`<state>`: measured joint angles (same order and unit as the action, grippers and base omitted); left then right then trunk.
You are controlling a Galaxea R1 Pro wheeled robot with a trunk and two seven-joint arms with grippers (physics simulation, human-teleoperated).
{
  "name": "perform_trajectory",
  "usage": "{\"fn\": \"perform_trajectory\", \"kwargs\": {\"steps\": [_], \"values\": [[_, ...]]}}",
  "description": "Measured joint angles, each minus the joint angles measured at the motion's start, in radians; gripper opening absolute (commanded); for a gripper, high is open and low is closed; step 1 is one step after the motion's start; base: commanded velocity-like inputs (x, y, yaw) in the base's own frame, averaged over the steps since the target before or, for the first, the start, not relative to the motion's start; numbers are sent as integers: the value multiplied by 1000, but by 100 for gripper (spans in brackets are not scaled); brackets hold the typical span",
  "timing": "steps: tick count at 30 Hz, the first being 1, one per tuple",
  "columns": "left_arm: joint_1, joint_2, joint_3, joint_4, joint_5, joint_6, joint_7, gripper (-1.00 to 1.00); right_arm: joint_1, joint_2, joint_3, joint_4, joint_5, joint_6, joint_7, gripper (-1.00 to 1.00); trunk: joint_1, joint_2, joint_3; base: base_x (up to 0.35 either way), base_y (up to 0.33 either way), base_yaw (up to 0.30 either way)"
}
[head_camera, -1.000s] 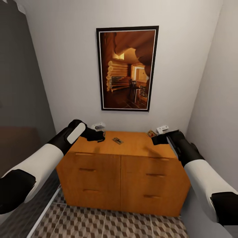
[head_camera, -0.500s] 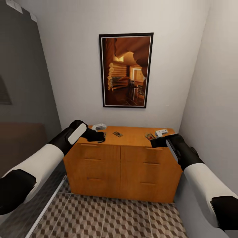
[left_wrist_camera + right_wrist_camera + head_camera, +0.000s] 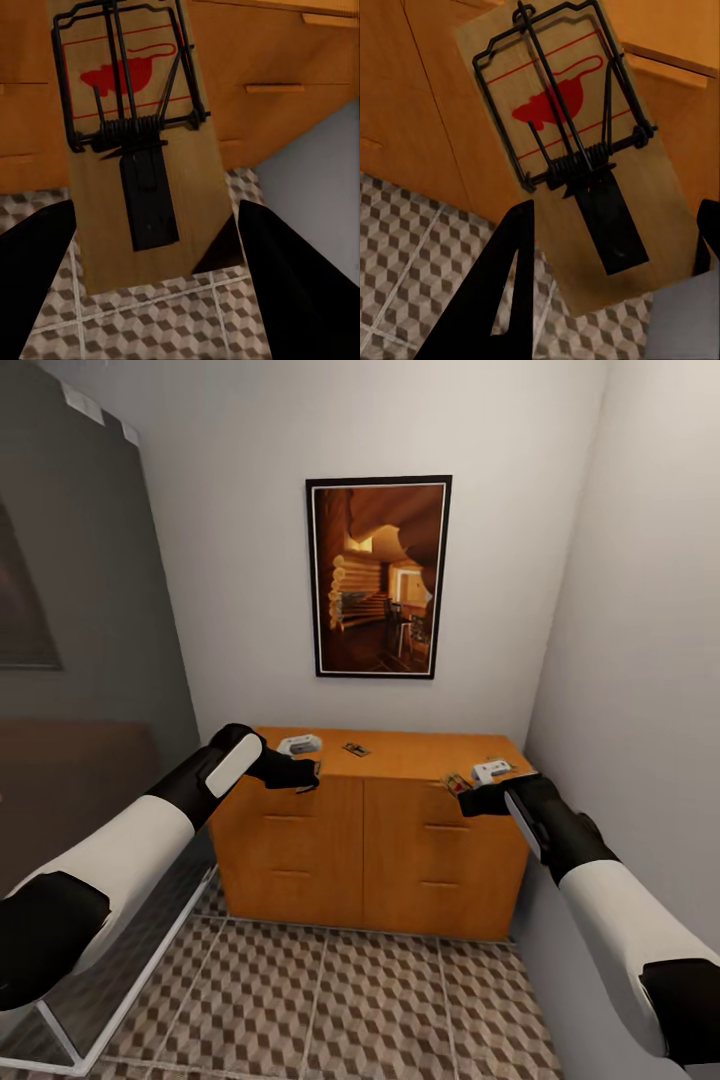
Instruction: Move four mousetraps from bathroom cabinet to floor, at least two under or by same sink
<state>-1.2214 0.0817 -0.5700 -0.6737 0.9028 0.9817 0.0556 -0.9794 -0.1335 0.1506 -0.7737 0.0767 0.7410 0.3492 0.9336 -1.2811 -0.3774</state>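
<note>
Moved: you backed off; the cabinet [image 3: 375, 830] receded.
End effectors: left end effector [image 3: 306, 772] and right end effector [image 3: 466, 792] each clamped a mousetrap [image 3: 135, 150] [image 3: 577, 157].
Risk: thin-edge grips could slip, scattering traps away from any sink.

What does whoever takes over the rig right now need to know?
Left gripper: shut on a mousetrap, held off the front of the cabinet.
Right gripper: shut on a second mousetrap, also in front of the cabinet.
One more mousetrap lies on the cabinet top, near the back wall. The fourth I cannot place.
Done: two traps picked up. None is on the bathroom floor yet.
Left: set all four on the tiled floor, at least two under or beside one sink.
</note>
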Motion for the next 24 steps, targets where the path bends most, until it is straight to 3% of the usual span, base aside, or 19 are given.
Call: {"fn": "perform_trajectory", "kwargs": {"steps": [10, 18, 24], "values": [[0, -9, 0, 0, -1, -2, 0, -100, 0, -1, -3, 6, 1, 1, 1, -100, 0, 0, 0, -330, 0, 0], [0, -10, 0, -1, -1, -4, 2, -100, 0, 1, -3, 6, -1, 1, 0, -100, -1, 0, 0, -43, 0, 0], [0, -10, 0, -3, 0, -3, 1, -100, 0, 4, -3, 8, -2, 1, 1, -100, 0, 0, 0, -264, 0, 0]]}}
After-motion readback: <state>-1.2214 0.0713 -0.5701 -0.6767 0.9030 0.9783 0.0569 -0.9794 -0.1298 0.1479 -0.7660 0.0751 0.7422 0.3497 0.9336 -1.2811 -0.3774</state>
